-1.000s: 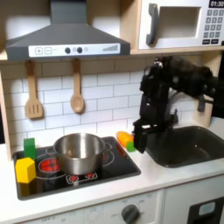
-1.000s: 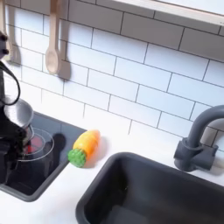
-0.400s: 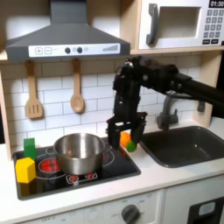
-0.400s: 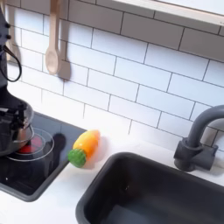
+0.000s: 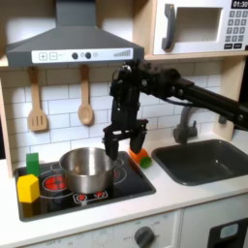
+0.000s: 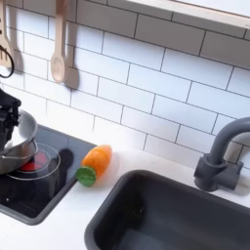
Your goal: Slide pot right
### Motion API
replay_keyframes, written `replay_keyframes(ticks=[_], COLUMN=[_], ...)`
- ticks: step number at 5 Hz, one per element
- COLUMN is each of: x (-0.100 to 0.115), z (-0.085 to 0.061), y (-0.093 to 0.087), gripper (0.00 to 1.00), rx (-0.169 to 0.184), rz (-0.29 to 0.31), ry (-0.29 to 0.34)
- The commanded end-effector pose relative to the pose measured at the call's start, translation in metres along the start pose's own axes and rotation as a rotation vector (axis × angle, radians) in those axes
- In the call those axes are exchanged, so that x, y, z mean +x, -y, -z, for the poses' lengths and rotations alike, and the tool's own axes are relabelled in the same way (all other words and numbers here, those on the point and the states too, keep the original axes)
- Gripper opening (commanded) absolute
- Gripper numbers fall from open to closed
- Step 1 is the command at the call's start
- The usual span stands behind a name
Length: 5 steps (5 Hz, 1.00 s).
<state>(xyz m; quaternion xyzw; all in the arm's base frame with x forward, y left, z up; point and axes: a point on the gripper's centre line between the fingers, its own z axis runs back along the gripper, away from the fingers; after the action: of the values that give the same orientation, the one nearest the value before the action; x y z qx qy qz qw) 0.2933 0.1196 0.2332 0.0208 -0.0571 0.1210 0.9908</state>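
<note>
Above pot (image 5: 87,168), open end effector (image 5: 115,148)

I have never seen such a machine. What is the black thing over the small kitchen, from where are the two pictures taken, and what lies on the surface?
The black thing is a robot arm, and its gripper hangs open at the right rim of a shiny pot, holding nothing. This is a toy kitchen. The first exterior view faces it from the front. The second exterior view looks closer, from the side, toward the sink and faucet. On the black stove stands the pot, with green and yellow blocks on the first exterior view's left. A toy carrot lies between stove and sink.
</note>
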Motion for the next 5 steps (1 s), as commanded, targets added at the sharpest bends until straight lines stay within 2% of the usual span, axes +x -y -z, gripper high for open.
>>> replay_keyframes(ticks=[1,3,5], x=[0.023,0.043,0.062], z=[0.006,0.019,0.040], y=[-0.013,-0.017,-0.021], gripper=[1.00,1.00,1.00], rx=[0.008,0.008,0.015], rz=[-0.018,-0.003,-0.009], ry=[0.015,0.020,-0.002])
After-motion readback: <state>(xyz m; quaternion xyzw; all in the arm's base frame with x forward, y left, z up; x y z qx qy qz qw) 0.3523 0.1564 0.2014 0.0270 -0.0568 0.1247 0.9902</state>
